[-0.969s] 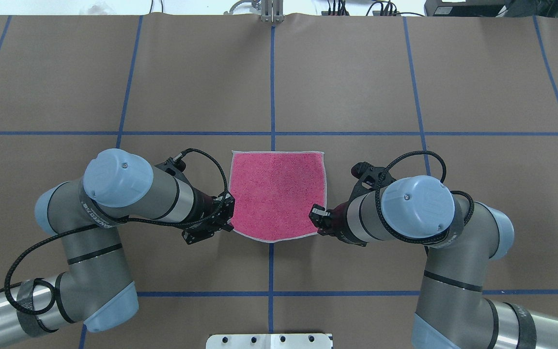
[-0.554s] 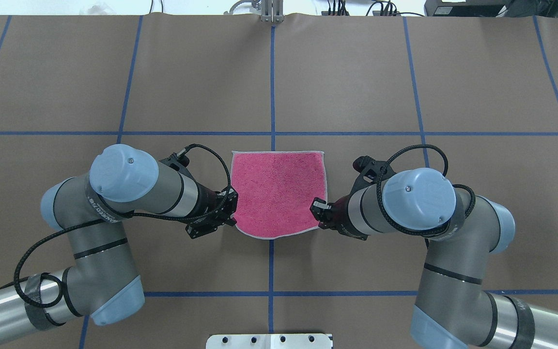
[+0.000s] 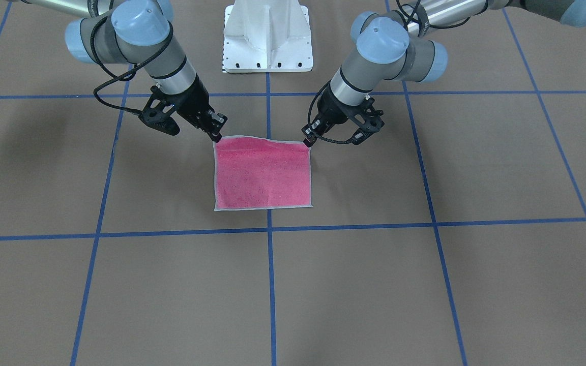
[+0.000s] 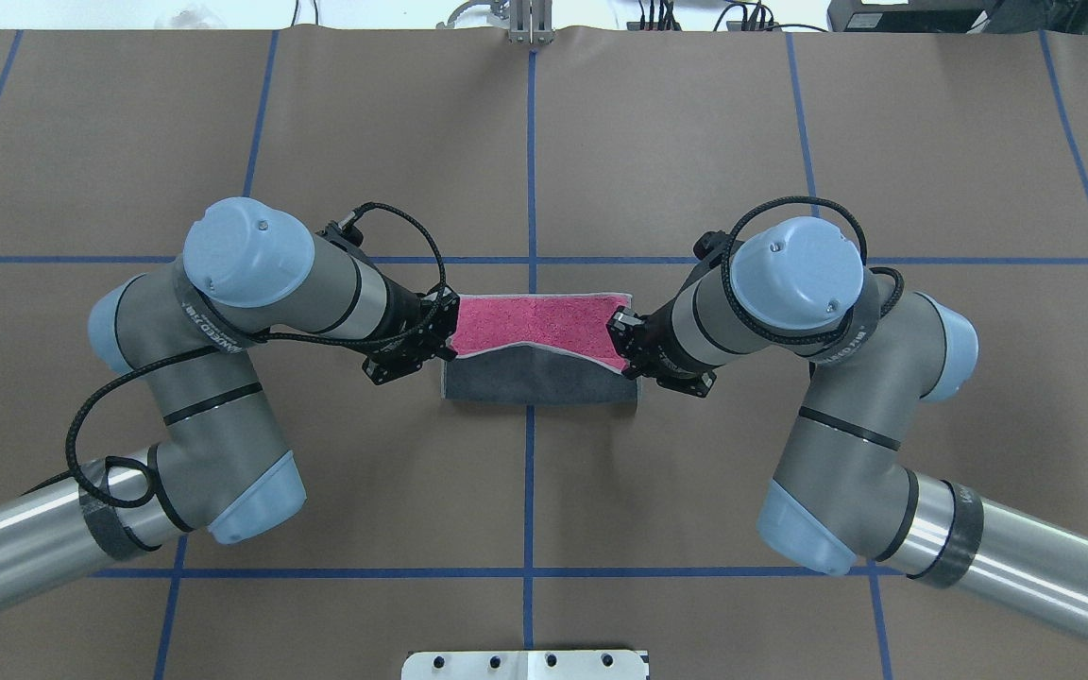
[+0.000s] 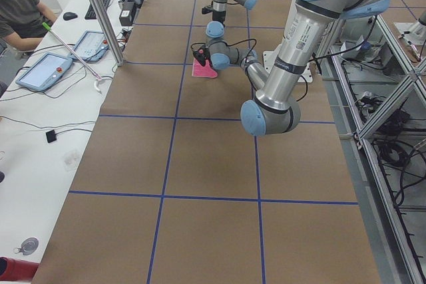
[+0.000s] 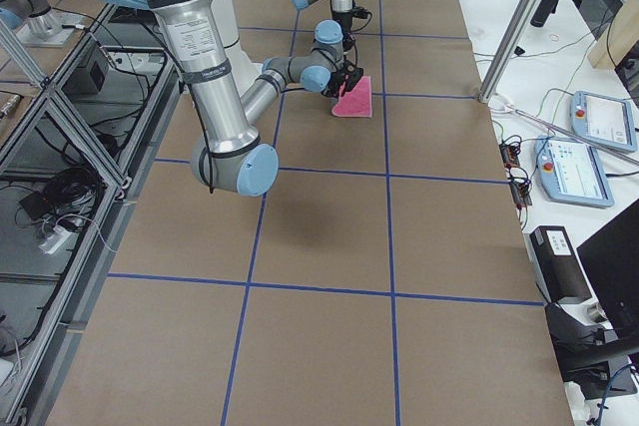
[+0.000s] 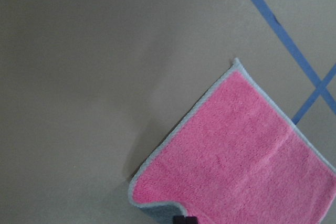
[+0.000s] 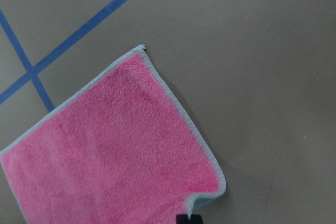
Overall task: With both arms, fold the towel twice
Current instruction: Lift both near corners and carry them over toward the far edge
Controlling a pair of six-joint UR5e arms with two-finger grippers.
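The towel (image 4: 535,382) ran long-axis left-right, mid-frame. My left gripper (image 4: 450,348) and right gripper (image 4: 621,343) each clamped a raised corner, forearms angled inward.

The towel (image 4: 544,324) shows a pink terry face, a dark grey underside and light grey stitched edging. My left gripper (image 3: 307,142) and right gripper (image 3: 217,136) are black. The table (image 4: 657,142) is brown with a blue line grid.
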